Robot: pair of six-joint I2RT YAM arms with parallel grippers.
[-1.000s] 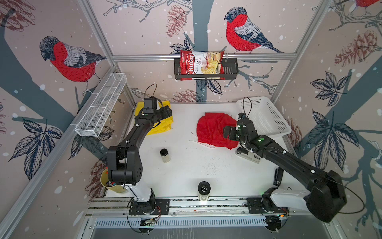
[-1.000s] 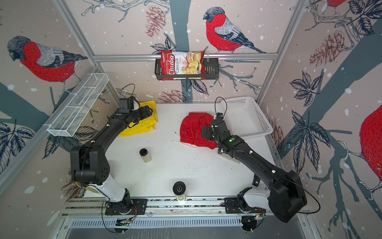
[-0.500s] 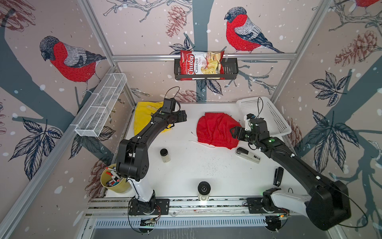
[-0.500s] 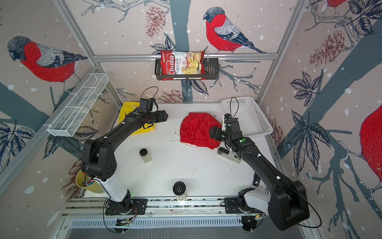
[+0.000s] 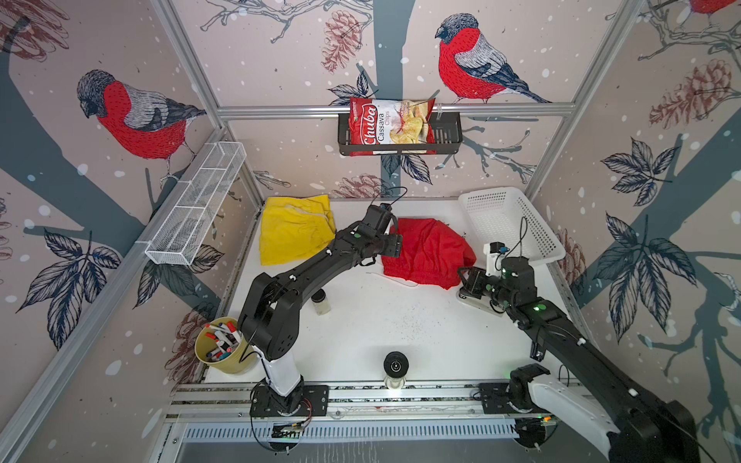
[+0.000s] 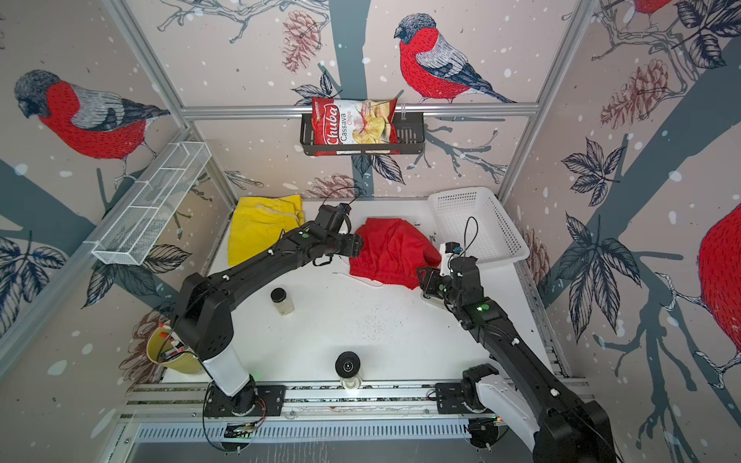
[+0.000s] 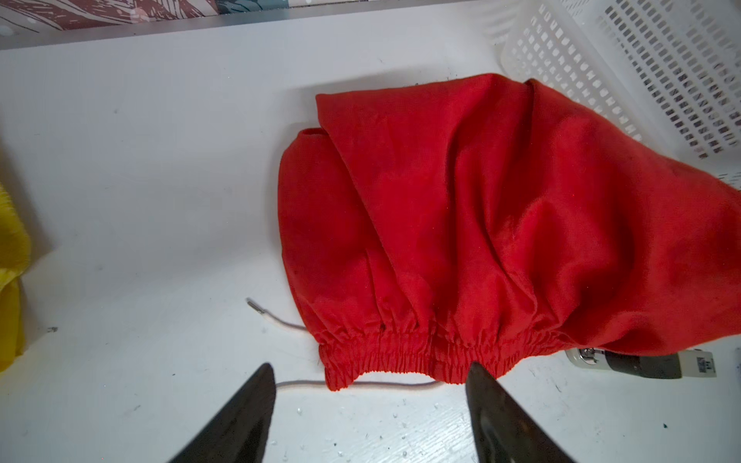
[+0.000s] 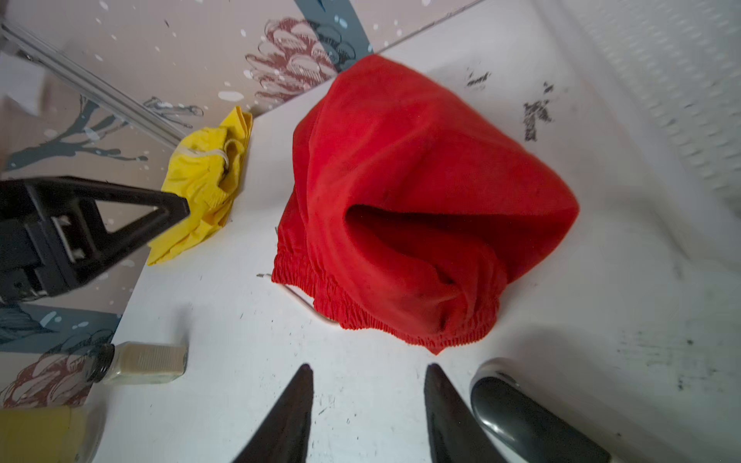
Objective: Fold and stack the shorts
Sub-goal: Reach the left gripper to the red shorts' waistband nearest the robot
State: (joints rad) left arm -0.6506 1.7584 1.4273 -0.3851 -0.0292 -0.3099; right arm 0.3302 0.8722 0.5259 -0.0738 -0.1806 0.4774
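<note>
Now | red shorts (image 5: 429,252) rumpled | yellow shorts (image 5: 292,236) creased | left, right jaws apart, empty

in both top views one piece of print is reading clearly. a red chips bag (image 5: 391,125) (image 6: 355,125) is lying on its side in a black wire rack (image 5: 447,136) at twelve o'clock, on the back wall. white script is spelling "chuba", and beside it dark letters are spelling "cassava" with a smaller "chips", all running sideways up the bag. in the left wrist view a white device (image 7: 699,362) is carrying a small label, its print coming out too small to read.
</note>
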